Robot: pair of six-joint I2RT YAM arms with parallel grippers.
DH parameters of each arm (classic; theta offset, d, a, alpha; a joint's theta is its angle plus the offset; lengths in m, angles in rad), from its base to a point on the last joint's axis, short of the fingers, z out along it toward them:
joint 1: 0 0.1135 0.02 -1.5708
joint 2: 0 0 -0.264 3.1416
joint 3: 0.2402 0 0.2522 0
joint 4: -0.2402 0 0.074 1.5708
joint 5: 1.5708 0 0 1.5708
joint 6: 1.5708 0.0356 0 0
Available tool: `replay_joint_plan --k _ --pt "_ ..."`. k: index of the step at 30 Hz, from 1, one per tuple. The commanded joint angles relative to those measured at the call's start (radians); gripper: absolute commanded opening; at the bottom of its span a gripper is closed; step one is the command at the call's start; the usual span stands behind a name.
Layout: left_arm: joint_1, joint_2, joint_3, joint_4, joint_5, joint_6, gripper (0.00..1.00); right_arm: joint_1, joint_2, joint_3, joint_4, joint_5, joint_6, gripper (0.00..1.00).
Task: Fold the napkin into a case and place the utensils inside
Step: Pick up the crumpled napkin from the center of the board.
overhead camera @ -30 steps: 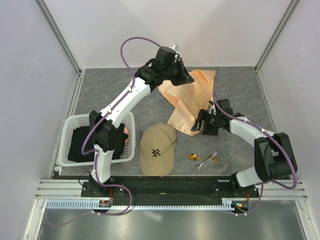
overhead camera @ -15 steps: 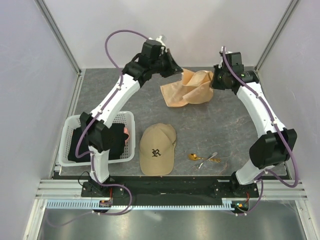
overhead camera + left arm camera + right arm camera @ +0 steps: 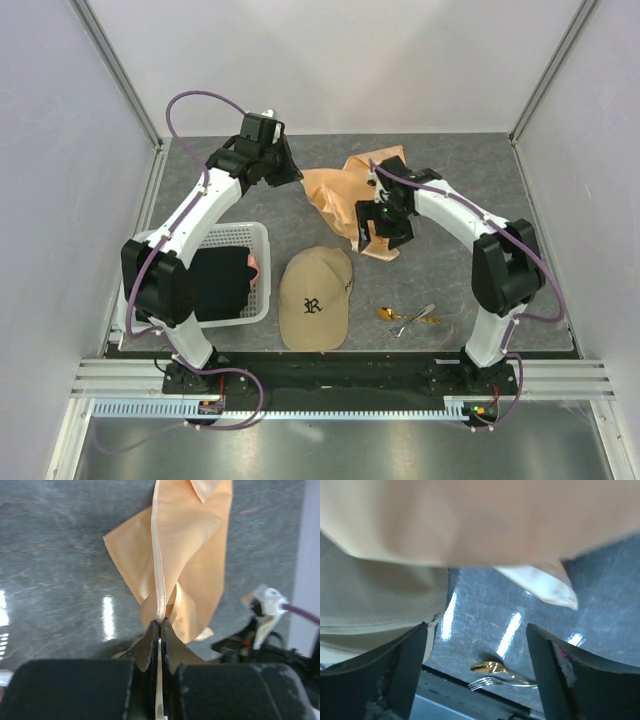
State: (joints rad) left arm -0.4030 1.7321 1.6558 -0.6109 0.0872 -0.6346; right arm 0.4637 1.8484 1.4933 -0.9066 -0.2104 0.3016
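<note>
Napkin (image 3: 195,545) hem inside left claw (image 3: 160,624), grey table (image 3: 55,555) either side

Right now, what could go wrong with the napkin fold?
1. The left gripper pinches only the thin hem of the napkin. A pull may slip it free.
2. The napkin lies bunched and twisted, not flat, so a fold could set crooked.
3. The right gripper is open at the napkin, close to the baseball cap. A drag toward the arms may snag the cap.

The left pincer (image 3: 160,625) has dragged the napkin (image 3: 335,190) leftward; the right pincer (image 3: 476,630) has swung down over it.
</note>
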Motion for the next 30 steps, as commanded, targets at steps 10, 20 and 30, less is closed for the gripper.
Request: replay_joint_plan --k 10,20,30 --pt "0.004 -0.026 -0.025 0.007 -0.018 0.128 0.02 -0.233 -0.316 -0.36 0.26 -0.055 0.286 0.79" --pt "0.01 -0.031 -0.028 -0.01 0.022 0.058 0.02 -0.258 -0.238 -0.453 0.371 -0.052 0.034 0.59" --pt "0.016 -0.035 -0.016 -0.012 0.054 0.035 0.02 -0.258 -0.19 -0.49 0.52 -0.076 -0.027 0.48"
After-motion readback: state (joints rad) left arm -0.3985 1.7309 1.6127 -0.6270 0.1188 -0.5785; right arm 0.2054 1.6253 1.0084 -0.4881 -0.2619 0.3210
